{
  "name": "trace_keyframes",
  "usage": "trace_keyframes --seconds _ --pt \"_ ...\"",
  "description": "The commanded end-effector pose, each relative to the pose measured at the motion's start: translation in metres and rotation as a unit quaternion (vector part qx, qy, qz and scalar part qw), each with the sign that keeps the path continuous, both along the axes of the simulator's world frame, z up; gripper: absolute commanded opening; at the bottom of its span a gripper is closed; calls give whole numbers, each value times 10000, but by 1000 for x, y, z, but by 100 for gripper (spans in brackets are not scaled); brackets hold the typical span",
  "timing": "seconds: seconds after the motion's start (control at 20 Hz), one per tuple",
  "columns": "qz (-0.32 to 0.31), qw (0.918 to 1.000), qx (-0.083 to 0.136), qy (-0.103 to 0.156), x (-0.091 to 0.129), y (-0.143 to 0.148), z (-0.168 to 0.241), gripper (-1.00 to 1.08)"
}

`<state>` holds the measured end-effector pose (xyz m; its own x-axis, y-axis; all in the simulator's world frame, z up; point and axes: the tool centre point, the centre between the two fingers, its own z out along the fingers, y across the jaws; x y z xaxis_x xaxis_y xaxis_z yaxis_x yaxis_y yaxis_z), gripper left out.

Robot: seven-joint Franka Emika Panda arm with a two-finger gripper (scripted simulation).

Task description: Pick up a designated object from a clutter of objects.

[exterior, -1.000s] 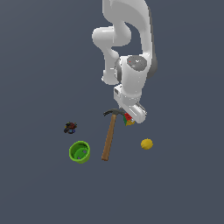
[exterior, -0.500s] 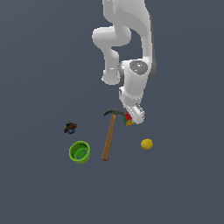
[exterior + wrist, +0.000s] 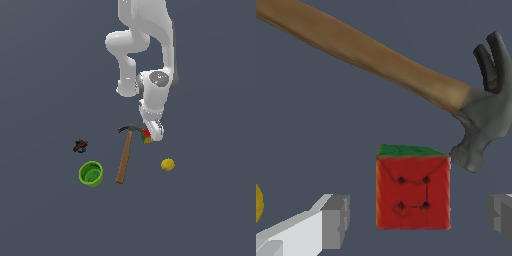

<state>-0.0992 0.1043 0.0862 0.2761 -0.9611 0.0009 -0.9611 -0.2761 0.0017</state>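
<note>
The multicoloured cube [image 3: 146, 136] lies just beside the hammer's dark head, on the exterior view's right of it. In the wrist view the cube [image 3: 413, 190] shows a red face and a green face. My gripper [image 3: 151, 134] is low over it. In the wrist view the gripper [image 3: 418, 217] is open, with one fingertip [image 3: 336, 220] on each side of the cube and gaps between. The hammer [image 3: 125, 154] has a wooden handle; its head [image 3: 483, 117] nearly touches the cube's corner.
A green cup [image 3: 91, 173] stands at the exterior view's left of the hammer handle. A small dark red-and-blue object [image 3: 80, 146] lies beyond the cup. A yellow ball [image 3: 167, 164] lies on the exterior view's right; its edge shows in the wrist view [image 3: 258, 202].
The arm has come down towards the cube, bringing the gripper lower around it. The objects on the floor have not moved.
</note>
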Motion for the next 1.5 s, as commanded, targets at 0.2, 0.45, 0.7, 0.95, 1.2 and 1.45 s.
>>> trace_keyframes --seconds 0.2,0.45,0.7,0.95,1.2,1.45 --pt "-130 9999 7 -7 -3 2 -3 100" --pt "-111 9999 6 -5 -3 2 -7 100" --pt "-117 9999 7 -5 -3 2 -23 100" --pt "-126 9999 7 -6 -4 1 -44 100" --pt "-128 9999 6 -7 -4 2 -52 100" --pt "-128 9999 6 -7 -4 2 -52 -100"
